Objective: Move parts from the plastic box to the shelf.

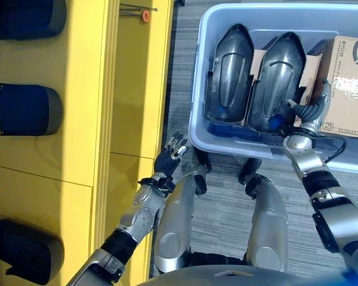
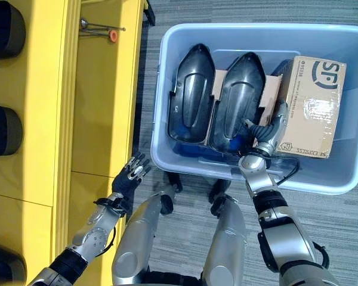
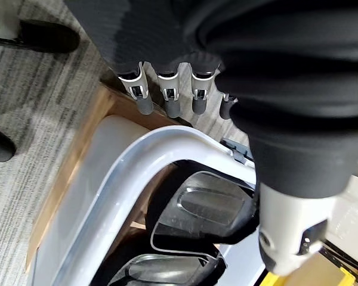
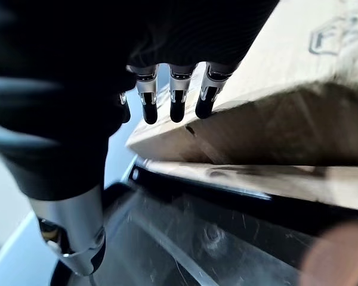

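- Two dark parts [image 2: 191, 95] lying side by side inside the plastic box [image 2: 167, 152], leaning on brown card, easy to reach from above.
- Cardboard box [image 2: 310, 107] sitting in the same plastic box, just beside the second part [image 2: 238, 101].
- Right hand [image 2: 273, 132] reaching down into the plastic box, between the second part and the cardboard box, likely going for that part.
- Right hand's fingers [image 4: 176, 98] straight and relaxed in its wrist view, holding nothing, close to the cardboard box's edge.
- Left hand [image 2: 130, 174] hanging over the floor between the yellow shelf [image 2: 101, 107] and the plastic box, fingers [image 3: 167, 98] spread and empty, probably waiting out of the way.
- Three dark parts [image 1: 24, 110] already lying on the yellow shelf in a row, well apart from one another.
- Small metal tool with an orange tip [image 2: 112, 36] lying at the far end of the shelf.
- Job partly done, by the look of it: some parts on the shelf, two left in the plastic box.
- Tight gap beside the cardboard box, so a careful grab needed, or a bumped part could shift.
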Tool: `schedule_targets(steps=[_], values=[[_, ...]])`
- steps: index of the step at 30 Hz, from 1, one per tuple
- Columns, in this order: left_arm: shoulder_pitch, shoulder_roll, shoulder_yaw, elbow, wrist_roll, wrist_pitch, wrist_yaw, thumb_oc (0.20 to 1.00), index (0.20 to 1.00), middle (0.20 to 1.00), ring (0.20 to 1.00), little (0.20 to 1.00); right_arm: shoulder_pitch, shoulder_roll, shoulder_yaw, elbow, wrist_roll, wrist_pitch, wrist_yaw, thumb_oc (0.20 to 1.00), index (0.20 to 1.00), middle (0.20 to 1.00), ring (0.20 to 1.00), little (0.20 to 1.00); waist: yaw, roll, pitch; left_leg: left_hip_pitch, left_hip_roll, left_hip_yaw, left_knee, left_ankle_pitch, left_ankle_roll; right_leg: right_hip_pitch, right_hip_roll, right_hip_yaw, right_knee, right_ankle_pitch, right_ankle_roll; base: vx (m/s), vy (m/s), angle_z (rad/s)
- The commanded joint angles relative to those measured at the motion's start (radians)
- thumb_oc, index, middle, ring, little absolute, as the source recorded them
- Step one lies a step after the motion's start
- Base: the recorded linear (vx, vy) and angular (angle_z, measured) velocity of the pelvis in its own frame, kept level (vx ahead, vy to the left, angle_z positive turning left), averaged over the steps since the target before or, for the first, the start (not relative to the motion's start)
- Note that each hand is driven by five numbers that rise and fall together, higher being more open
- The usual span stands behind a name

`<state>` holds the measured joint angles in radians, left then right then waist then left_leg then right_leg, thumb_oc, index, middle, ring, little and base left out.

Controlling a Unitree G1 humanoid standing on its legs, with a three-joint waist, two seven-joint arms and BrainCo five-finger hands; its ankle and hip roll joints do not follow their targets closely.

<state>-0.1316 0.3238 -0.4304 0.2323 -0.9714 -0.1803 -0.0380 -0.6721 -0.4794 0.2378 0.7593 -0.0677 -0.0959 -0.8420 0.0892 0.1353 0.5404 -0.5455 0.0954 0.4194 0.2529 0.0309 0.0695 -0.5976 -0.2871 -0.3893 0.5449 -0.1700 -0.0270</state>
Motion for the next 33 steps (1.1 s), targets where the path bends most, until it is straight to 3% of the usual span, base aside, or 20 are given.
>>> schedule_targets(steps=[1, 5, 13, 17, 19, 20, 26, 27, 31, 33], values=[[0.023, -0.009, -0.043, -0.030, -0.004, -0.034, -0.036, 1.000, 1.000, 1.000, 1.000, 1.000, -0.020, -0.063, 0.035, -0.020, -0.251, 0.035, -0.114, 1.000, 1.000, 1.000, 1.000, 1.000, 0.026, 0.064, -0.020, 0.030, -0.002, -0.064, -0.015, -0.065, -0.061, -0.024, -0.018, 0.016, 0.063, 0.013, 0.082, 0.00, 0.000, 0.00], [0.021, -0.004, -0.045, -0.011, -0.011, -0.026, -0.063, 1.000, 1.000, 1.000, 1.000, 1.000, -0.031, -0.079, 0.086, -0.054, -0.327, 0.024, -0.118, 1.000, 1.000, 1.000, 1.000, 1.000, 0.029, 0.065, -0.020, 0.030, -0.005, -0.064, -0.024, -0.061, -0.061, -0.021, -0.020, 0.014, 0.048, 0.021, 0.088, 0.01, 0.004, 0.05], [0.044, -0.005, -0.024, 0.035, -0.054, -0.050, -0.116, 1.000, 1.000, 1.000, 1.000, 1.000, 0.001, -0.087, 0.115, -0.059, -0.269, 0.065, -0.160, 1.000, 1.000, 1.000, 1.000, 1.000, 0.028, 0.062, -0.020, 0.020, -0.005, -0.069, -0.023, -0.060, -0.059, -0.029, -0.011, 0.020, 0.049, 0.018, 0.085, 0.01, -0.003, 0.02], [0.043, -0.011, -0.024, 0.044, -0.052, -0.050, -0.127, 1.000, 1.000, 1.000, 1.000, 1.000, 0.009, -0.075, 0.100, -0.021, -0.154, 0.067, -0.156, 1.000, 1.000, 1.000, 1.000, 1.000, 0.030, 0.066, -0.020, 0.016, -0.006, -0.068, -0.018, -0.062, -0.058, -0.032, -0.014, 0.021, 0.054, 0.018, 0.083, 0.00, 0.000, 0.00], [0.040, -0.017, -0.028, 0.045, 0.013, -0.059, -0.100, 1.000, 1.000, 1.000, 1.000, 1.000, 0.013, -0.057, 0.058, 0.022, -0.025, 0.105, -0.265, 1.000, 1.000, 1.000, 1.000, 1.000, 0.028, 0.070, -0.020, 0.014, -0.006, -0.067, -0.017, -0.065, -0.059, -0.036, -0.013, 0.020, 0.054, 0.016, 0.083, 0.00, 0.000, 0.00], [0.038, -0.020, -0.039, 0.046, 0.044, -0.076, -0.069, 1.000, 1.000, 1.000, 1.000, 1.000, 0.023, -0.051, 0.017, 0.048, -0.017, 0.070, -0.243, 1.000, 1.000, 1.000, 1.000, 1.000, 0.025, 0.077, -0.020, 0.012, -0.005, -0.065, -0.019, -0.062, -0.061, -0.042, -0.015, 0.020, 0.054, 0.018, 0.082, 0.03, 0.035, 0.02], [0.029, -0.037, -0.049, 0.067, 0.026, -0.079, -0.077, 1.000, 1.000, 1.000, 1.000, 1.000, 0.018, -0.025, -0.006, 0.073, 0.049, 0.018, -0.188, 1.000, 1.000, 1.000, 1.000, 1.000, 0.024, 0.090, -0.020, 0.011, -0.007, -0.059, -0.019, -0.063, -0.061, -0.047, -0.016, 0.024, 0.060, 0.010, 0.077, 0.01, 0.022, 0.00], [0.031, -0.039, -0.051, 0.065, 0.027, -0.080, -0.094, 1.000, 1.000, 1.000, 1.000, 1.000, 0.021, -0.016, -0.008, 0.069, 0.070, -0.057, -0.095, 1.000, 1.000, 1.000, 1.000, 1.000, 0.024, 0.090, -0.020, 0.009, -0.008, -0.061, -0.016, -0.064, -0.062, -0.048, -0.015, 0.024, 0.062, 0.008, 0.074, 0.00, 0.000, 0.00], [0.022, -0.033, -0.047, 0.035, 0.054, -0.107, -0.065, 1.000, 1.000, 1.000, 1.000, 1.000, 0.011, -0.013, 0.010, 0.037, 0.106, -0.080, -0.027, 1.000, 1.000, 1.000, 1.000, 1.000, 0.022, 0.086, -0.020, -0.002, 0.001, -0.055, -0.001, -0.067, -0.069, -0.063, -0.017, 0.018, 0.076, 0.001, 0.068, 0.00, -0.002, -0.01], [0.016, -0.031, -0.048, 0.025, 0.049, -0.092, -0.052, 1.000, 1.000, 1.000, 1.000, 1.000, 0.011, -0.007, 0.002, 0.033, 0.100, -0.086, -0.021, 1.000, 1.000, 1.000, 1.000, 1.000, 0.019, 0.084, -0.020, -0.007, 0.005, -0.055, 0.005, -0.067, -0.073, -0.069, -0.017, 0.019, 0.081, 0.000, 0.066, 0.01, -0.017, -0.04]])
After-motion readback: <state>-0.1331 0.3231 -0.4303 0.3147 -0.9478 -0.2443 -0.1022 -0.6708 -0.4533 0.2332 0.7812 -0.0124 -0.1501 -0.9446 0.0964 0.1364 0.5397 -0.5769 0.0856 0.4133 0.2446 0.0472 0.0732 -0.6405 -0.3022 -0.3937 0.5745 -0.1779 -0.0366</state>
